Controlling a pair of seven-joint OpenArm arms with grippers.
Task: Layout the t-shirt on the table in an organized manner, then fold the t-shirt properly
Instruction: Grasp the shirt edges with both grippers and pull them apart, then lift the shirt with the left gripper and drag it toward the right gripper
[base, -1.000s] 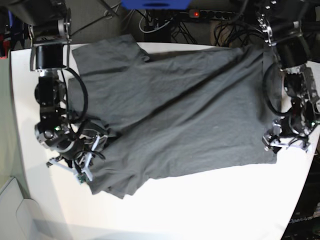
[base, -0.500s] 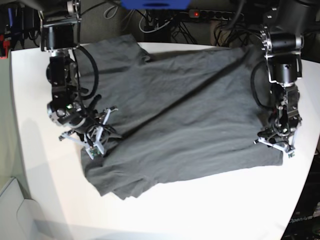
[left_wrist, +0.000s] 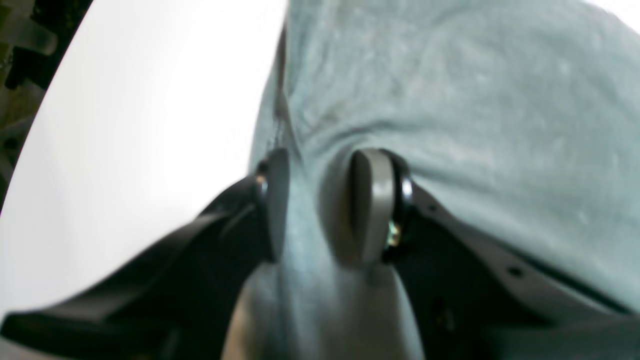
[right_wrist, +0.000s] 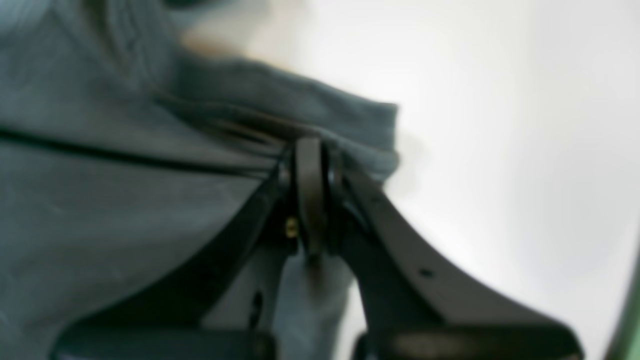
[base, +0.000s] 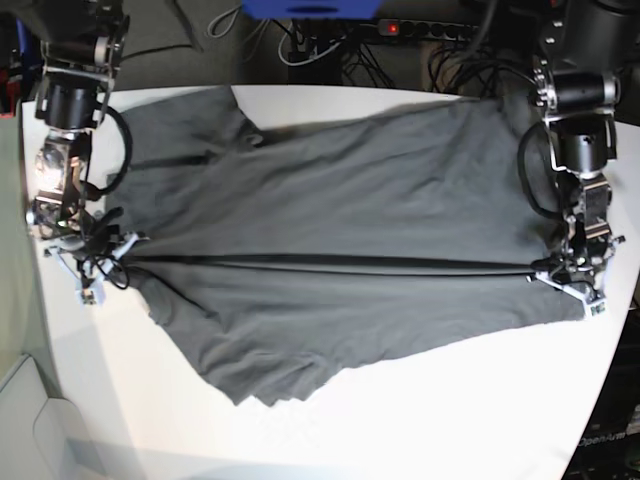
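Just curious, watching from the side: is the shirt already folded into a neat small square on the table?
No. The t-shirt lies spread wide across the table, stretched between the left gripper and right gripper.

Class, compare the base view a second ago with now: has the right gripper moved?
Yes. The right gripper, shut on the t-shirt, has gone outward toward the table's left edge in that view, pulling the cloth taut.

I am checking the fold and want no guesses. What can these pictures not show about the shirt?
- Neck label: hidden under cloth in the base view; t-shirt.
- Sleeve near the right tool: blurred in the right wrist view.
- Cloth behind the left tool: hidden by its fingers in the left wrist view.
- Table near edge: cut off in the base view.
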